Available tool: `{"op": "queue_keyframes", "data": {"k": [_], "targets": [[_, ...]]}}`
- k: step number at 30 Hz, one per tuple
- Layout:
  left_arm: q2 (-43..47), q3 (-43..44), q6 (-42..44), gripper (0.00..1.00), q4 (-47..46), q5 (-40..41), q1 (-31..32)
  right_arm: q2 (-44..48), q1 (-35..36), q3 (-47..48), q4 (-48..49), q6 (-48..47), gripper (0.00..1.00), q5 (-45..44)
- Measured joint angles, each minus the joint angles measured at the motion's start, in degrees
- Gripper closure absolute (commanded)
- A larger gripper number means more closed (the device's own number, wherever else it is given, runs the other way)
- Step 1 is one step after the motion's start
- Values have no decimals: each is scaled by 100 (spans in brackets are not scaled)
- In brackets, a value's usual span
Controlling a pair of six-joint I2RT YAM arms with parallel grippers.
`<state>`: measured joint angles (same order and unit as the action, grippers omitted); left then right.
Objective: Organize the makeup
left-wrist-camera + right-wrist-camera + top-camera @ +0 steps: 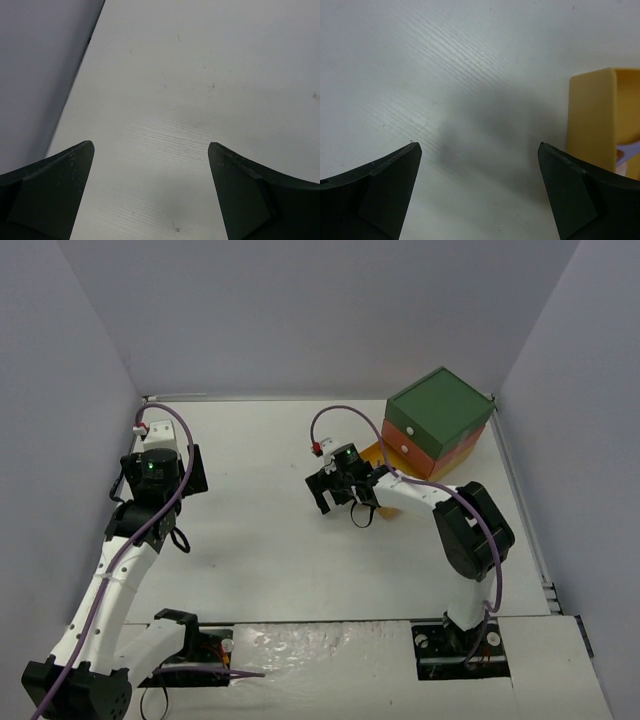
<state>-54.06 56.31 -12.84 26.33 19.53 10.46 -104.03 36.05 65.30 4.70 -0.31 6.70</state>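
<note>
My right gripper (342,502) is open and empty, low over the bare white table just left of the drawer chest (437,422). In the right wrist view the gripper (480,145) has its jaws wide apart, with the wall of the open yellow drawer (592,120) at the right. A lilac piece of makeup (631,150) shows inside that drawer. My left gripper (160,462) is open and empty at the far left; in the left wrist view the gripper (151,144) has only bare table below it. No other makeup is in view.
The chest has a green top, a red drawer and a yellow drawer pulled out toward the left (372,452). Grey walls (40,75) enclose the white table (270,550) on three sides.
</note>
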Motion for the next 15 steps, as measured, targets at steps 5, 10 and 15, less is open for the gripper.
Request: {"op": "queue_keyframes", "data": {"k": [5, 10, 15], "targets": [[-19, 0, 0, 3, 0, -2, 1, -249, 0, 0, -68, -49, 0, -349], [-22, 0, 0, 3, 0, -2, 0, -247, -48, 4, -51, -150, 0, -883], [-22, 0, 0, 3, 0, -2, 0, -247, -296, 4, -50, -239, 0, -1322]]}}
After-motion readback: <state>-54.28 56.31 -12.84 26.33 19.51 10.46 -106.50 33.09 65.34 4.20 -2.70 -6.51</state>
